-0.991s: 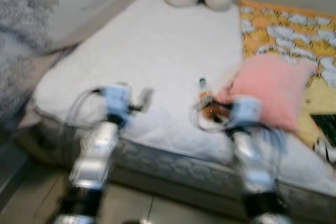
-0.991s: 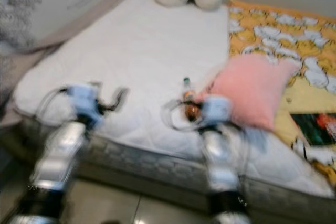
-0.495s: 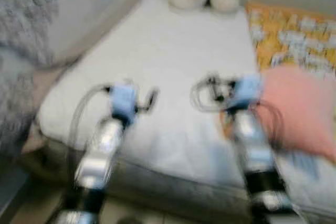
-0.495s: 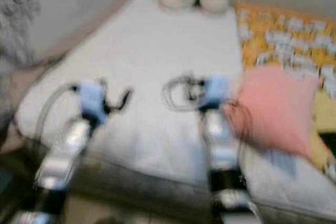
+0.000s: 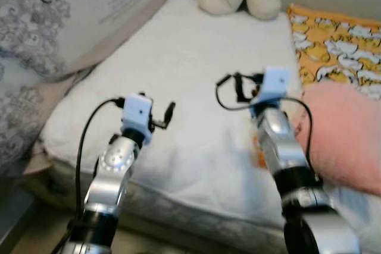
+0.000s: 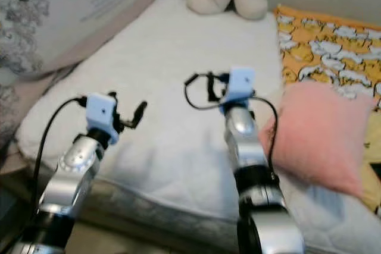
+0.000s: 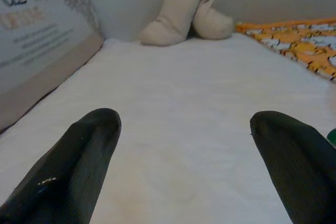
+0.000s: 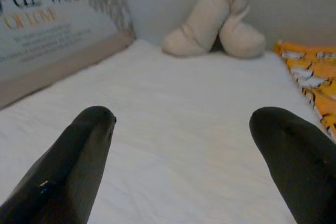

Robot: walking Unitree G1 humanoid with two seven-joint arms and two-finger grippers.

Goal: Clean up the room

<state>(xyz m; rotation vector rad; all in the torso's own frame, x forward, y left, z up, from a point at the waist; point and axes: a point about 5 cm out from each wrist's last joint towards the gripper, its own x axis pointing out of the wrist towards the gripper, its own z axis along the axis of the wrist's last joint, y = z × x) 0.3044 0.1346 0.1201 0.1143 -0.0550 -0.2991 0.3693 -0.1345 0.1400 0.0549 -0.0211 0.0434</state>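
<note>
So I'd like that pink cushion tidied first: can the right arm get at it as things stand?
Probably yes. The pink cushion lies on the mattress just beside the right arm, with nothing between them. The right gripper has its jaws open but points up the bed, so it would need to turn.

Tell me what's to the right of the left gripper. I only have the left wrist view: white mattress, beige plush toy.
Observer: A fluffy pink square pillow lies on the bed beside the right arm.
Operator: Right gripper status?
Observer: The right gripper hovers over the white quilted mattress, jaws open and empty.
Operator: Anything near that arm?
Observer: A small orange item peeks out beside the forearm. It is a bottle, mostly hidden.
</note>
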